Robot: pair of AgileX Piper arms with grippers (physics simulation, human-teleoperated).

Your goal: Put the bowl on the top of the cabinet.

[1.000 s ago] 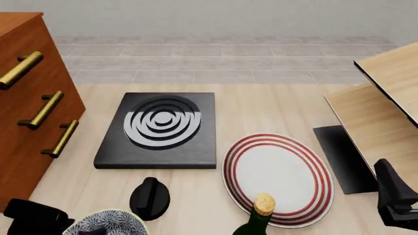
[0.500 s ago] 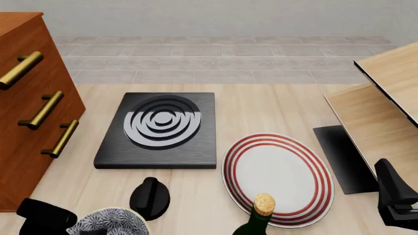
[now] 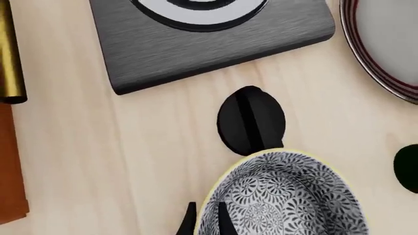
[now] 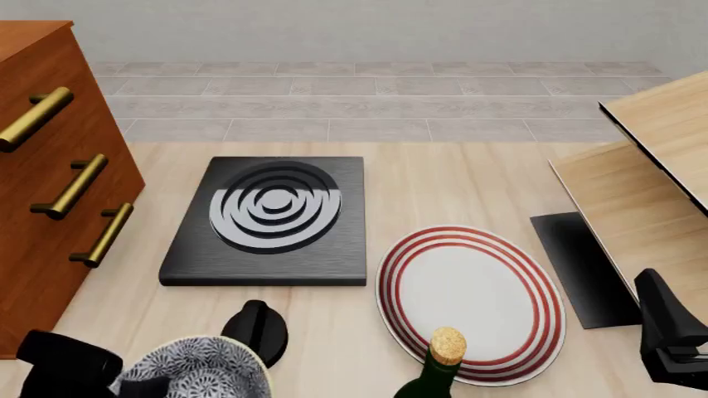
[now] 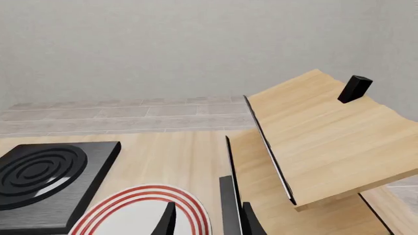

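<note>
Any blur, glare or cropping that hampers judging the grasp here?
Left wrist view: sharp, but the bowl and left gripper run off frame. Front view: sharp, bowl cropped at the edge. Right wrist view: flat lighting, no glare; only right gripper tips visible.

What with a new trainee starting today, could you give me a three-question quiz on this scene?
1. True or false: the bowl already sits on top of the cabinet.
2. Which one has its fingers on either side of the bowl's rim? A) left gripper B) right gripper C) neither
3. Short answer: in the front view, what corked thing shows in front of the near edge of the red-ringed plate?

Key: 1. False, it is low beside the cabinet. 2. A. 3. A green bottle.
</note>
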